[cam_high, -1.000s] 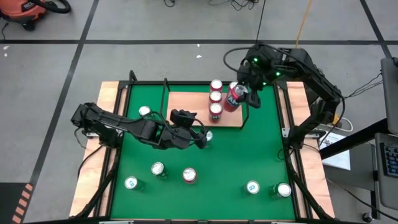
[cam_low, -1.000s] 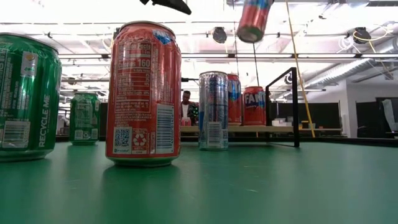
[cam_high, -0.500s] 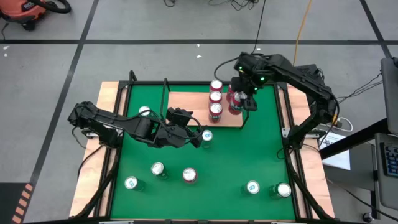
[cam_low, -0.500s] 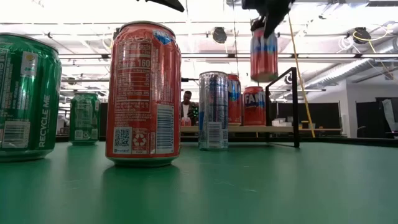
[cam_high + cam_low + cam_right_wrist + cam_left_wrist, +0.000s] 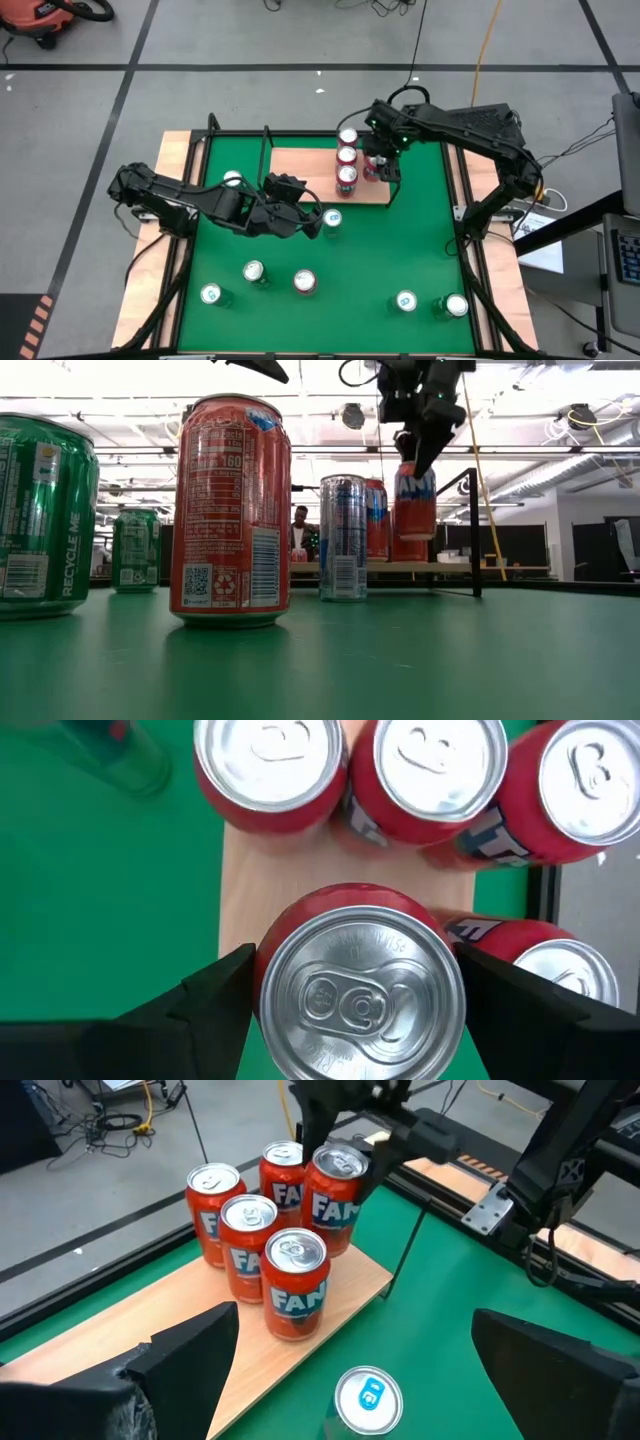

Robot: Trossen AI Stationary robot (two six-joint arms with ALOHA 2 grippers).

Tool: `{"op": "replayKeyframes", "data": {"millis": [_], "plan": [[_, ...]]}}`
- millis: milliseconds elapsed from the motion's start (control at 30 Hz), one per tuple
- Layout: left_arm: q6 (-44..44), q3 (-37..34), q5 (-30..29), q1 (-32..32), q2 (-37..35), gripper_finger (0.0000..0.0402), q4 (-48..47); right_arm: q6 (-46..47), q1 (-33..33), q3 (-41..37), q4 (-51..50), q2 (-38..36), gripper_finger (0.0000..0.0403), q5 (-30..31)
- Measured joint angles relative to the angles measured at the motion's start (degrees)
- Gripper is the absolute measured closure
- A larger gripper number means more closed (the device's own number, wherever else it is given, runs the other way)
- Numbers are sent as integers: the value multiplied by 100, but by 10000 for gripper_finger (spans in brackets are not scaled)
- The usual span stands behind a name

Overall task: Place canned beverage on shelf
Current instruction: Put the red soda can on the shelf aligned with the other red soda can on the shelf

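Note:
My right gripper [image 5: 415, 452] is shut on a red canned beverage [image 5: 414, 500], holding it just above the right part of the shelf [image 5: 300, 170], a light-wood board with a black rail. Several red cans [image 5: 248, 1245] stand on the shelf by their bases, three in a row [image 5: 346, 157] left of the held can [image 5: 372, 165] and one close behind it [image 5: 545, 970]. My left gripper [image 5: 355, 1325] hovers open over the table's middle, near the shelf's front edge. A silver-topped can [image 5: 367, 1400] stands on the green mat below it. My right gripper pinches the can's upper wall [image 5: 262, 970] between its two fingers, one on each opposite side just below the rim. The fingers [image 5: 215, 995] come from above, pointing down. The can hangs upright, its base clear of the shelf board.
Green cans [image 5: 253, 270] and one red can [image 5: 304, 282] stand scattered on the near half of the green mat, with another green can [image 5: 232, 180] left of the shelf. A black rail post [image 5: 398, 175] rises at the shelf's right corner. Pale wooden strips [image 5: 175, 160] line the table's sides.
My right gripper has come down toward the shelf with the red can and shifted a little toward the table's left. The can, tilted a second ago, now hangs upright right beside the row of cans.

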Motion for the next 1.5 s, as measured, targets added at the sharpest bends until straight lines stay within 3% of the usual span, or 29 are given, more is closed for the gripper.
{"op": "replayKeyframes", "data": {"millis": [867,1200,1500], "plan": [[9,0,6,0,0,2,-20,-245,-27,-752,562,0,114,1],[9,0,9,0,0,2,-20,-227,-43,-768,650,0,74,321],[6,0,9,0,0,2,-20,-244,-40,-765,798,-4,71,315]]}}
